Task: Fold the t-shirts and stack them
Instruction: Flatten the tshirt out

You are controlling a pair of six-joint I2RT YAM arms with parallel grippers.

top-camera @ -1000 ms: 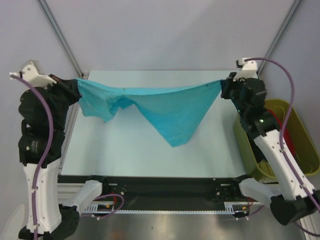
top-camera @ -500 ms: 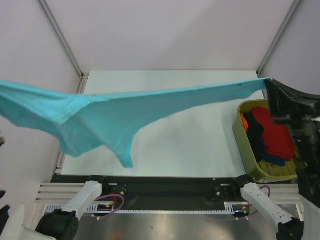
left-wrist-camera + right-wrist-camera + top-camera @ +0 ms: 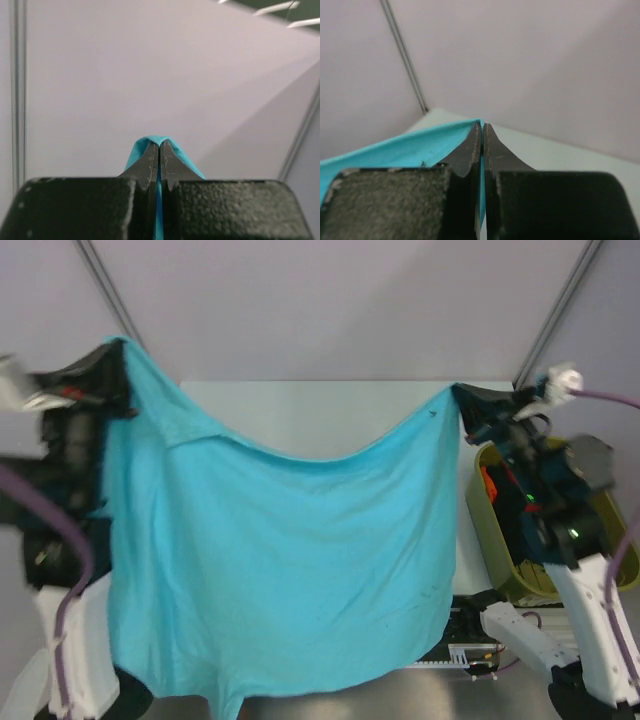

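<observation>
Top external view: you see the turquoise t-shirt (image 3: 280, 560) hanging as a broad sheet, filling the frame from 9 o'clock to 5 o'clock and hiding most of the table (image 3: 330, 405). At 3 o'clock sits the olive tub (image 3: 487, 545), orange cloth (image 3: 488, 480) showing inside. Your left gripper (image 3: 118, 360), at 10 o'clock, is clamped on one upper corner of the t-shirt. Your right gripper (image 3: 462, 400), at 2 o'clock, pinches the other.

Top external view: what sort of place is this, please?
Probably a robot test cell in a lab: plain walls with a bare metal strut, a white table, and a turquoise t-shirt hanging between the left claw and the right claw.
</observation>
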